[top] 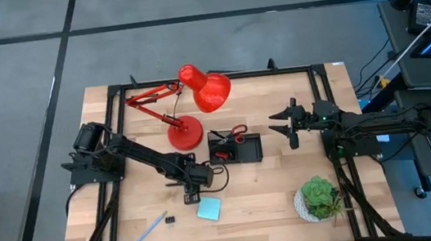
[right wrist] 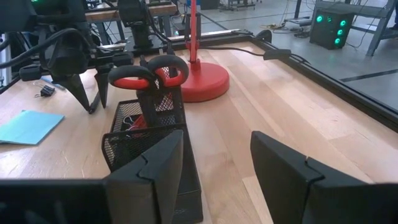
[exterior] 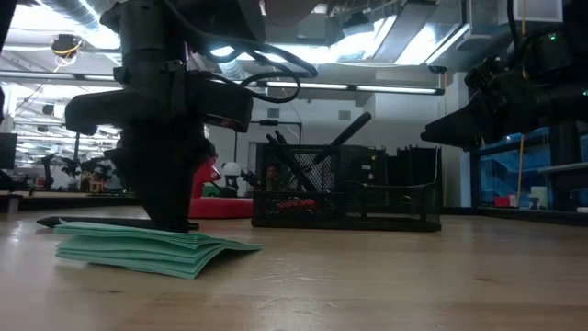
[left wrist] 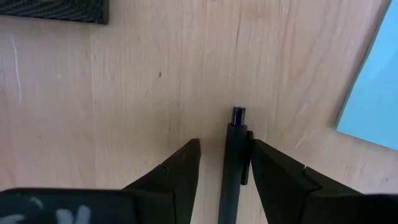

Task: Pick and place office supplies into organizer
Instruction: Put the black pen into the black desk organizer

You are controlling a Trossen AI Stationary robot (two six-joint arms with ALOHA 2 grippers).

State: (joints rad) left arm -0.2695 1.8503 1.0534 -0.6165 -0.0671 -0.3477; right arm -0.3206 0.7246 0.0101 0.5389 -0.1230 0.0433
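**Left claw straddles a black pen on the desk**

The left claw [left wrist: 225, 168] points straight down at the light wooden desk [top: 273, 187], just in front of the black wire-mesh organizer [top: 235, 148] that stands mid-desk beside the round base of the red desk lamp [top: 186, 132]. A thin black pen [left wrist: 234, 155] lies flat between its two parted fingers, its long axis running along the gap, so the fingers need only close across it; nothing is gripped yet. The teal square sticky-note pad [top: 208, 210] lies just beside this claw, toward the front edge.

The organizer already holds red-handled scissors [right wrist: 149, 73], standing handles-up. A light-blue pen [top: 148, 231] and a tiny black clip [top: 169, 221] lie near the front-left corner.

The right claw [top: 290, 124] hovers open and empty, off the organizer's right side. The left arm is clearly nearer the pen.
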